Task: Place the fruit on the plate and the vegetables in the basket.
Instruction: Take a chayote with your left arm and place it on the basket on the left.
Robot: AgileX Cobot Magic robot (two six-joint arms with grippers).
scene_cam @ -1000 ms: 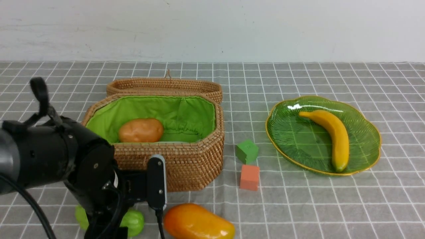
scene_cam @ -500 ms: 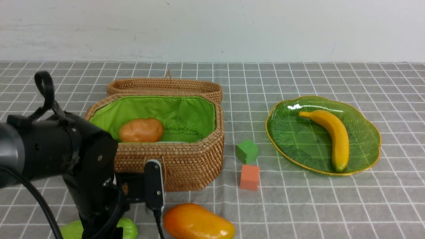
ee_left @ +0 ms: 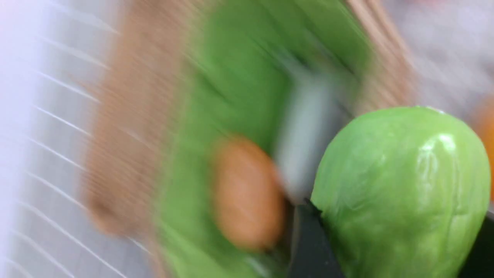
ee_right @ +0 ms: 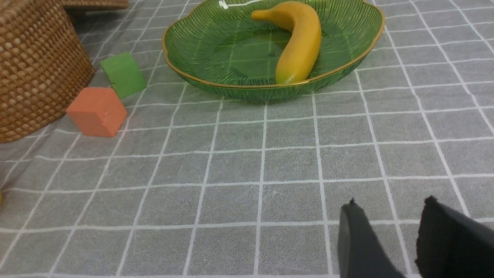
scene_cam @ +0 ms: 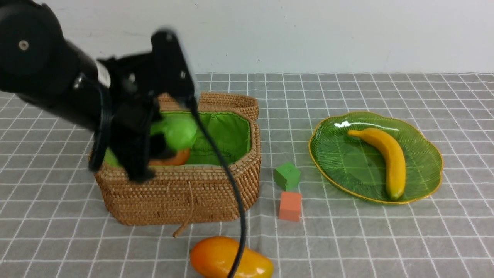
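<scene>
Left claw (scene_cam: 160,144) has the wrinkly light-green gourd (scene_cam: 176,132) clamped between its fingers (ee_left: 310,247). It holds the gourd up in the air over the left part of the open basket (scene_cam: 185,189), above the rim and not touching the lining. The left wrist view is super blurry, but the gourd itself is sharp and clearly pinched from both sides. The potato (scene_cam: 175,158) sits inside the basket right under the gourd, mostly hidden by it. The wicker lid (scene_cam: 227,101) lies flipped back on the far side. Over on the right, the banana (scene_cam: 388,154) lies on the green plate (scene_cam: 335,154). The mango (scene_cam: 212,256) is on the checked cloth (scene_cam: 366,239), just near of the basket. Between basket and plate are a green cube (scene_cam: 287,175) and an orange cube (scene_cam: 290,206), close together. Right claw (ee_right: 390,204) hangs low over bare cloth near of the plate, jaws partly apart, nothing in them.
</scene>
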